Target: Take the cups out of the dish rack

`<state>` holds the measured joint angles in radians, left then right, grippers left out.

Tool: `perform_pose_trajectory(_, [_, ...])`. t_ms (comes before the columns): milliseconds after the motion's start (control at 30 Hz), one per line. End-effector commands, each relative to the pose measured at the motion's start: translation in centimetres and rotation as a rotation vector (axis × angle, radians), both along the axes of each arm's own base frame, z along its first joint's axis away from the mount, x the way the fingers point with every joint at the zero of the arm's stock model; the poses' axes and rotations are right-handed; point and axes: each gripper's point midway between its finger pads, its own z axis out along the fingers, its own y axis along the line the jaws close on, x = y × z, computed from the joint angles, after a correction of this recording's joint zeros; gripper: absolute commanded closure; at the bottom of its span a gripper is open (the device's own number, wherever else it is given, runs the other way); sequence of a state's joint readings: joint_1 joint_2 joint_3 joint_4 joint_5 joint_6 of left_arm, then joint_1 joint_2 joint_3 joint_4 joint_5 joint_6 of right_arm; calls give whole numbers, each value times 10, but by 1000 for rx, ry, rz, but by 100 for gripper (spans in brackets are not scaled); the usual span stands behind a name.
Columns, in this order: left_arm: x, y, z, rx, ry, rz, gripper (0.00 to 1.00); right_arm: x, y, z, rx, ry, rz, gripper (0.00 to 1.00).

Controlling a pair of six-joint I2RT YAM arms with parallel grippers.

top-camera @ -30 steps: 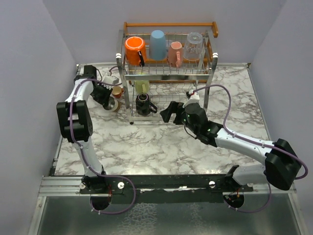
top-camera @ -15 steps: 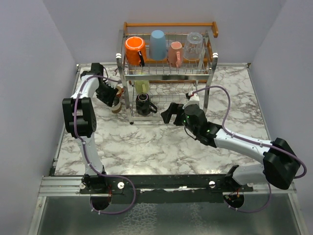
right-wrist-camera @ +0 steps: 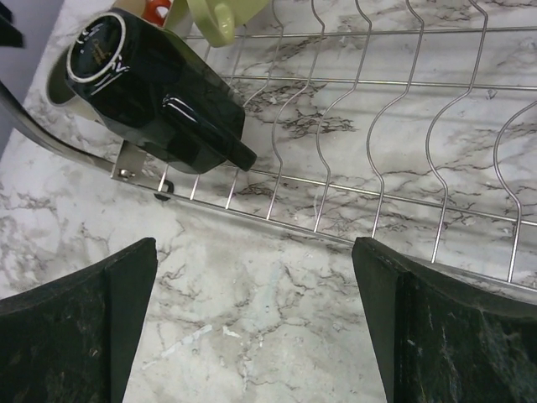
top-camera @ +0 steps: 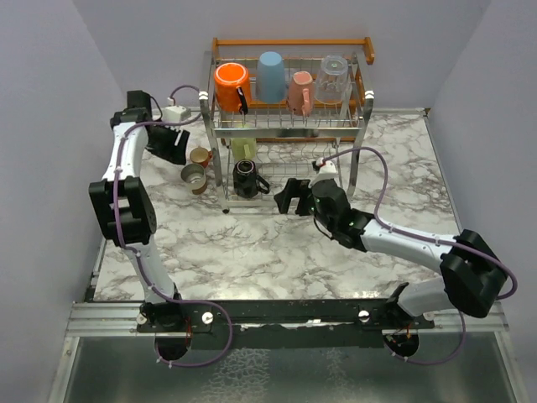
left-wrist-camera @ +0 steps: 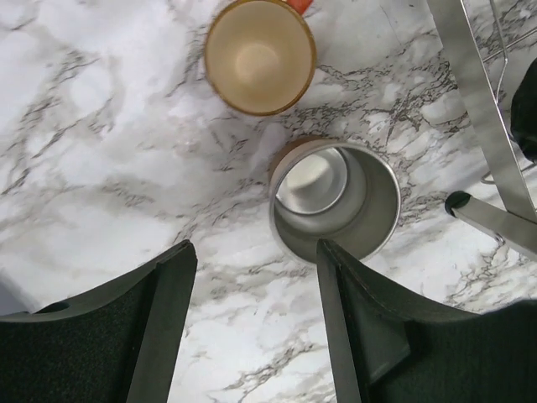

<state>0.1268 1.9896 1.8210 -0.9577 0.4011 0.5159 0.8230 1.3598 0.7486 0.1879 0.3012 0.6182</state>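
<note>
Hovering open & empty, left claw (left-wrist-camera: 252, 252) sits over steel cup (left-wrist-camera: 336, 200) mid-frame; right claw (right-wrist-camera: 252, 248), also open & empty, faces black mug (right-wrist-camera: 159, 92) upper left in dish rack (top-camera: 289, 40).

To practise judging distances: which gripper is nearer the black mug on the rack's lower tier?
Right. The right gripper is close by the black mug, facing it; the left gripper is beyond the left end of the dish rack, over the steel cup.
</note>
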Motion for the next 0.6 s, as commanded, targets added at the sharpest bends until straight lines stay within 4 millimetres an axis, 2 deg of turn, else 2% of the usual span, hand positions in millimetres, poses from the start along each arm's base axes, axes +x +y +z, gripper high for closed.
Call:
perform_pose_trajectory(0, [-13, 9, 50, -115, -99, 18, 38, 19, 11, 9, -64, -85, 28, 0])
perform_pose_trajectory(67, [-26, 9, 49, -125, -101, -4, 40, 27, 18, 7, -105, -96, 47, 2])
perform_pose_trajectory(200, [-49, 5, 25, -124, -79, -32, 43, 41, 34, 4, -184, -148, 107, 5])
perform_pose_trajectory(300, [-59, -1, 7, -155, -60, -46, 43, 50, 42, -6, -254, -199, 151, 6])
perform_pose_trajectory(467, [-50, -1, -20, -185, -70, -8, 48, 52, 61, -13, -287, -259, 261, 9])
perform_pose_trajectory(567, [-45, -5, -30, -226, -64, 1, 50, 51, 74, -18, -290, -262, 325, 10])
